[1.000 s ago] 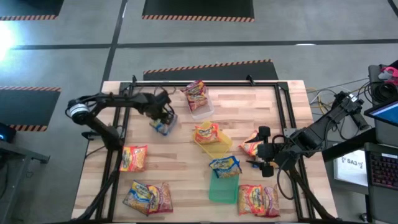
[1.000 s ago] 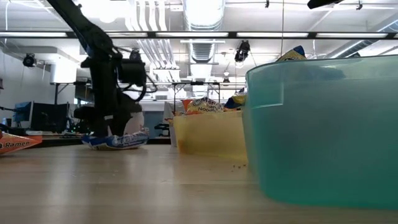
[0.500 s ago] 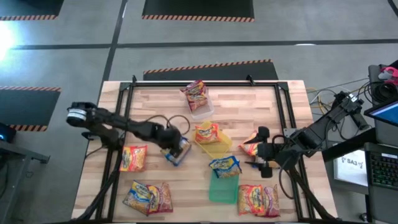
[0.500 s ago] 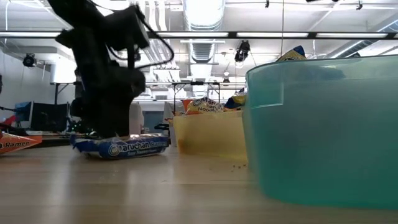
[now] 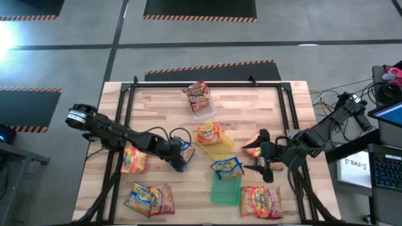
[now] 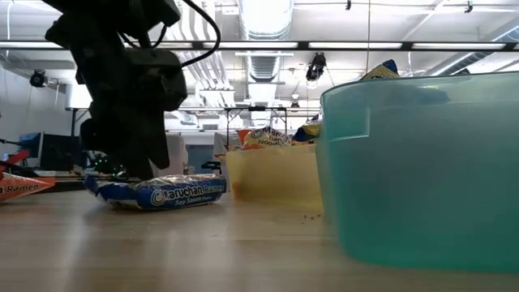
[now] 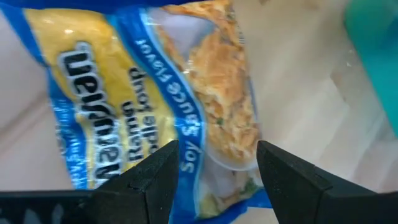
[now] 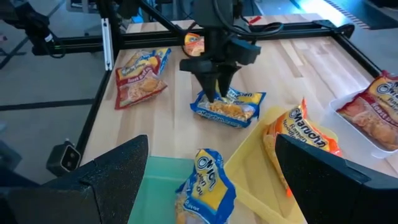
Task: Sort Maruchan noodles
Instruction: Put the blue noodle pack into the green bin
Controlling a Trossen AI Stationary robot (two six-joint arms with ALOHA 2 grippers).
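Note:
My left gripper (image 5: 181, 157) stands near the table's middle, left of the yellow tray (image 5: 221, 149), shut on a blue and yellow Maruchan packet (image 8: 229, 106). The low view shows that packet (image 6: 158, 193) lying flat at table level under the dark gripper. My right gripper (image 5: 260, 161) hovers open at the table's right side, empty. A red packet (image 5: 198, 94) lies in the clear tray (image 5: 202, 114), an orange one (image 5: 209, 133) in the yellow tray, and a blue one (image 5: 227, 166) in the green tray (image 5: 225, 191). My left gripper pinches the blue packet between its two fingers (image 7: 149, 180), near one edge of it (image 7: 214, 155). The fingers come slanting down from above on the table's left side. The packet lies flat below them, at table level; I cannot tell whether it rests on the wood.
Loose packets lie at the left (image 5: 135, 159), near left (image 5: 149, 199), near right (image 5: 260, 201) and beside my right gripper (image 5: 253, 145). A black frame rail (image 5: 207, 83) runs around the table.
My left gripper has swung from the left of the table toward its near edge and right, toward the yellow tray, turning as it went. The blue packet has gone with it, low over the wood. My right gripper has tipped a little in place.

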